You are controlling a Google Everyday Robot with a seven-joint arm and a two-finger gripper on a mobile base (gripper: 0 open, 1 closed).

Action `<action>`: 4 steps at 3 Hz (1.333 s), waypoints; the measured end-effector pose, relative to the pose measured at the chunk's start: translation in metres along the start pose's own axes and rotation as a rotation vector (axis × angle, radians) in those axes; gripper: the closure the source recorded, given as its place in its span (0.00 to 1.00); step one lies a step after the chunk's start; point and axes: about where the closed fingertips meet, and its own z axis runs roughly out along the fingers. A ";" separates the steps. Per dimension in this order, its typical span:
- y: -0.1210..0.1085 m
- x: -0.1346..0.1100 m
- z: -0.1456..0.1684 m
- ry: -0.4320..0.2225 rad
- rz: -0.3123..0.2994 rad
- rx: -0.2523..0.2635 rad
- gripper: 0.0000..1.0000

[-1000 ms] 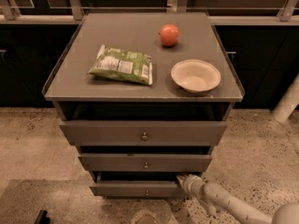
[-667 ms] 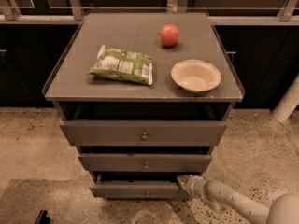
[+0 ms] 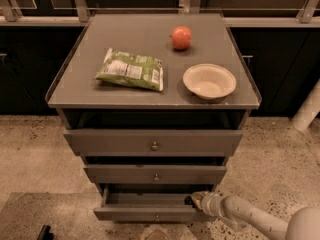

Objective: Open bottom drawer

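The bottom drawer (image 3: 150,212) is the slimmest grey front of three, with a small round knob (image 3: 157,217). It is pulled out some way, so its inside shows behind the front panel. My gripper (image 3: 192,200) sits at the drawer's right end, at the top edge of the front panel. My pale arm (image 3: 250,217) reaches in from the lower right.
A grey cabinet top (image 3: 150,84) holds a green snack bag (image 3: 131,70), a red apple (image 3: 181,37) and a pale bowl (image 3: 209,81). The top drawer (image 3: 154,142) and the middle drawer (image 3: 155,174) also stick out slightly. Speckled floor surrounds the cabinet. A white pole (image 3: 307,109) stands at the right.
The bottom drawer has slid out a little further toward the camera. My gripper has stayed at its right end.
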 end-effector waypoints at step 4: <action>0.066 0.031 -0.033 -0.027 -0.039 -0.158 1.00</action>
